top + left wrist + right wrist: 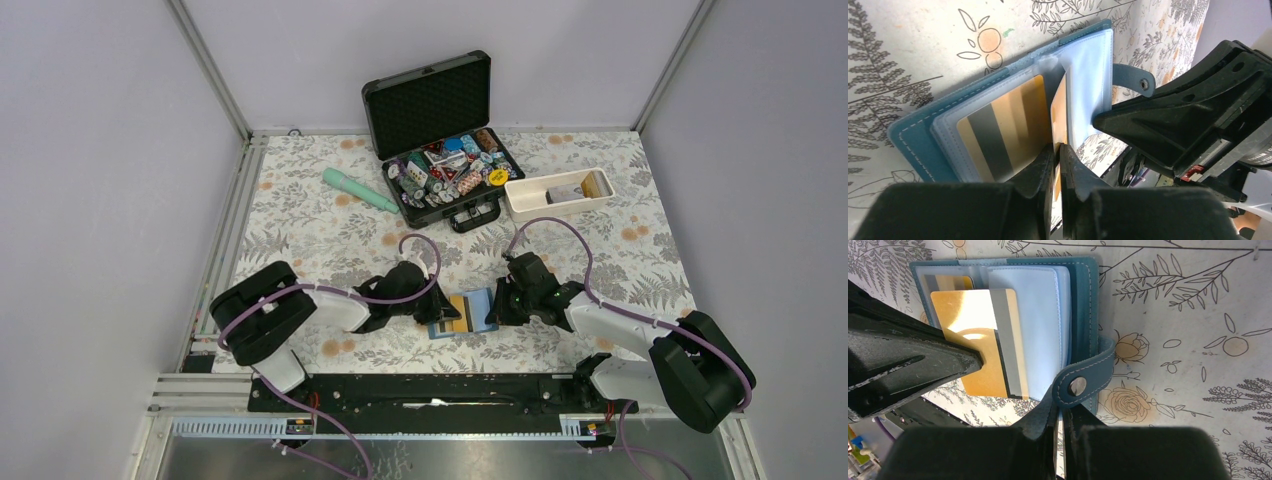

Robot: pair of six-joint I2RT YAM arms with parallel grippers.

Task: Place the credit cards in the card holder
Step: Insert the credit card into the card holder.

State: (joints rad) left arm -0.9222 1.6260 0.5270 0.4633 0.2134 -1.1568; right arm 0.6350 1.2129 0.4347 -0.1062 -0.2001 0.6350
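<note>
I am looking down on a table covered by a pale floral cloth [330, 240], boxed in by plain grey walls [100, 150] and metal corner rails. The card holder [478, 308] lies open on the cloth between my two grippers, touching both.

My left gripper [1057, 150] is closed tight on the near edge of a gold card [979, 315]. The card stands on edge, reaching forward from the fingertips into the holder's pale blue sleeves. Just left of those fingertips, a second card [1003, 130], gold with a dark stripe, sits flat inside a clear sleeve.

My right gripper [1058, 412] is pinched shut on the holder's edge, beside the snap strap [1083, 377]. The open holder spreads ahead and to the left of its fingers.

Far beyond both grippers, an open black case [440, 130] holds assorted small items. A white tray [520, 200] lies beside it on the right and a teal cylinder [358, 190] on the left.
</note>
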